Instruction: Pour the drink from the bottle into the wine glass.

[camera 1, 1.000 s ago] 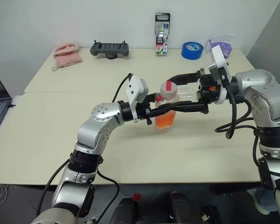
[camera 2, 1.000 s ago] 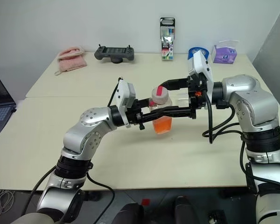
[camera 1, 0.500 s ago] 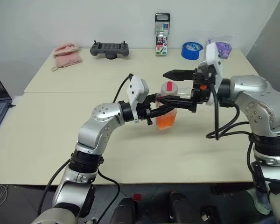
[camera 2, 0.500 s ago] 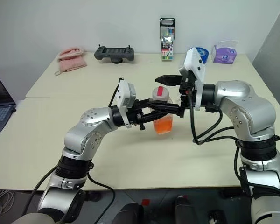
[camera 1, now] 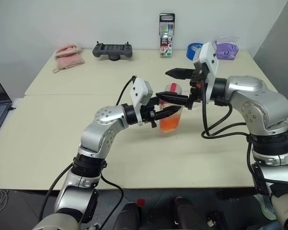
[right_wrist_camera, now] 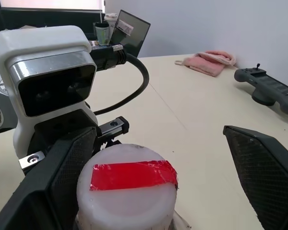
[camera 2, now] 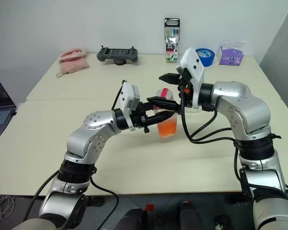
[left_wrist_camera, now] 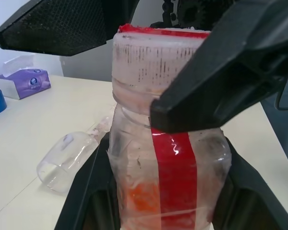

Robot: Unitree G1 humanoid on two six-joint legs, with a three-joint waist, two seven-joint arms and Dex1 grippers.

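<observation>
Gripping the bottle [camera 1: 171, 114] by its body above the table [camera 1: 62, 120], left gripper [camera 1: 166, 112] clamped round it; right gripper [camera 1: 174, 86] spread wide, straddling the white, red-taped cap [right_wrist_camera: 127, 189]. Thin plastic, probably light and squashy; best taken firmly round the cap. Wine glass [left_wrist_camera: 67, 160] lying toppled just behind.

No lettering can be read for sure, even on the marker pack [camera 1: 166, 35].

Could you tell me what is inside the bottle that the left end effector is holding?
Orange-red drink fills the lower part of the bottle; the part above looks empty. The white cap is on. The black fingers and a red tape strip cover some of it.
</observation>
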